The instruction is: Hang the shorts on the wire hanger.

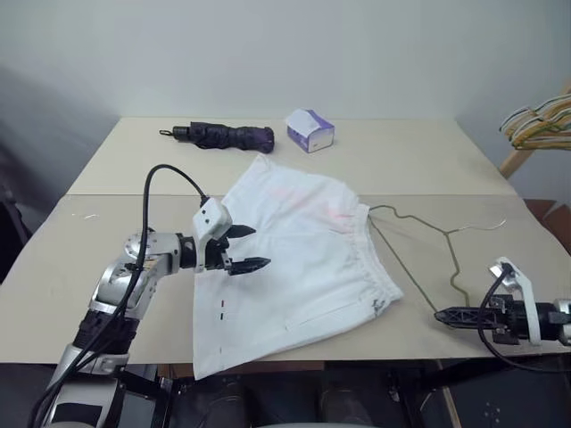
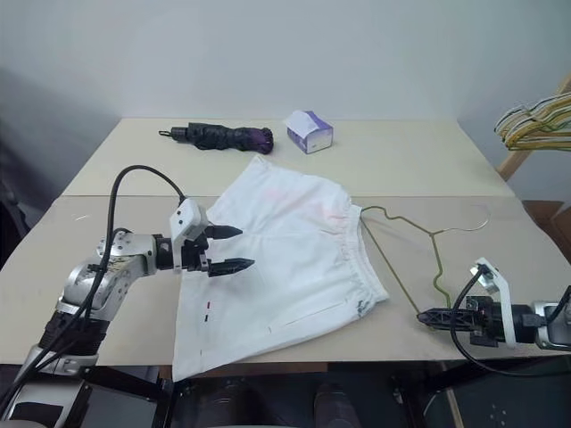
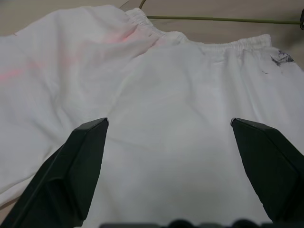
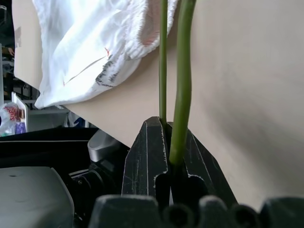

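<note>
The white shorts [image 1: 294, 259] lie spread flat in the middle of the table, elastic waistband toward the right. Over their left side hovers my left gripper [image 1: 248, 248], open, with nothing between its black fingers [image 3: 71, 175]; white cloth lies just below them. The thin olive-grey wire hanger [image 1: 454, 261] lies on the table just right of the waistband, hook pointing right. My right gripper [image 1: 439, 314] is at the table's front right, shut on the hanger's near corner. In the right wrist view the wire [image 4: 179, 85] runs out from between the closed fingers.
A folded dark umbrella [image 1: 227, 135] and a white-and-purple tissue box [image 1: 310, 130] sit at the back of the table. A bunch of yellow and striped hangers [image 1: 540, 120] on a wooden rack stands at the far right. The shorts' near left corner hangs over the table's front edge [image 1: 357, 361].
</note>
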Robot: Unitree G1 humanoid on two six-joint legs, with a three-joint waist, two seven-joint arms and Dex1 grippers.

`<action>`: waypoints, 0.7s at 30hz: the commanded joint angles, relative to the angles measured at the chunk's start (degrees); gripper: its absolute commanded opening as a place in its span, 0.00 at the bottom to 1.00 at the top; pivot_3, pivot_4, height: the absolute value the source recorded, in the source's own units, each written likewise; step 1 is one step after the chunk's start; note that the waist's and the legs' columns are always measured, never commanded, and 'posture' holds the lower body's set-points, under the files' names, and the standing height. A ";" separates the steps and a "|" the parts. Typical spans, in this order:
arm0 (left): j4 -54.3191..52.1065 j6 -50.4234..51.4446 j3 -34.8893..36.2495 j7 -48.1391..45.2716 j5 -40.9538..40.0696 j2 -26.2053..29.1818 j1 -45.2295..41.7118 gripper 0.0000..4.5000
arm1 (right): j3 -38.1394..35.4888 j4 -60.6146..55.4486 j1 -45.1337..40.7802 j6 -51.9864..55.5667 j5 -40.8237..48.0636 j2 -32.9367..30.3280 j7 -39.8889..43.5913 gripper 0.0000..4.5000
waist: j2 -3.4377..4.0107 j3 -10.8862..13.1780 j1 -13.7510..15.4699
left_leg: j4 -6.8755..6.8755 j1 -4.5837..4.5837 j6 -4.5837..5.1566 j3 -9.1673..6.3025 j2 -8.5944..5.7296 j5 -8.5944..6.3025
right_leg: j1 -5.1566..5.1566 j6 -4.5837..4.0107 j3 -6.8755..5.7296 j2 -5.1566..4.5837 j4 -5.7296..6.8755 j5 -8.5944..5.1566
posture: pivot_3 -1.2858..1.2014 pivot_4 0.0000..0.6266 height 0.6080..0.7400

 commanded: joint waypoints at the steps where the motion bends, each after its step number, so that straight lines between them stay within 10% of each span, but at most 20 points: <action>1: -2.50 0.05 1.34 0.36 -1.01 0.22 0.22 0.99 | 0.53 -1.44 -0.74 -1.35 -0.33 -1.70 3.46 0.00 | 0.00 0.00 0.13 | 0.00 0.00 0.00 0.00 0.00 0.00 | 0.00 0.00 0.00 0.00 0.00 0.00 | 0.49 0.03 1.00; 8: -2.63 -0.18 1.39 0.81 -0.83 0.05 0.68 0.99 | 7.70 -0.04 -3.61 -3.13 -3.13 -3.85 10.67 0.00 | 0.00 -0.03 0.34 | 0.02 0.00 0.00 0.01 -0.02 0.00 | 0.02 0.00 0.00 -0.02 0.00 0.00 | 0.50 0.03 1.00; 21: -3.60 -1.51 1.09 0.42 0.46 1.83 2.20 0.99 | 36.66 29.81 -35.44 -13.33 -16.85 1.64 24.74 0.00 | 0.13 -0.14 0.39 | 0.04 0.00 0.00 0.02 -0.03 0.00 | -0.02 0.00 0.00 -0.01 0.03 0.01 | 0.53 0.01 1.00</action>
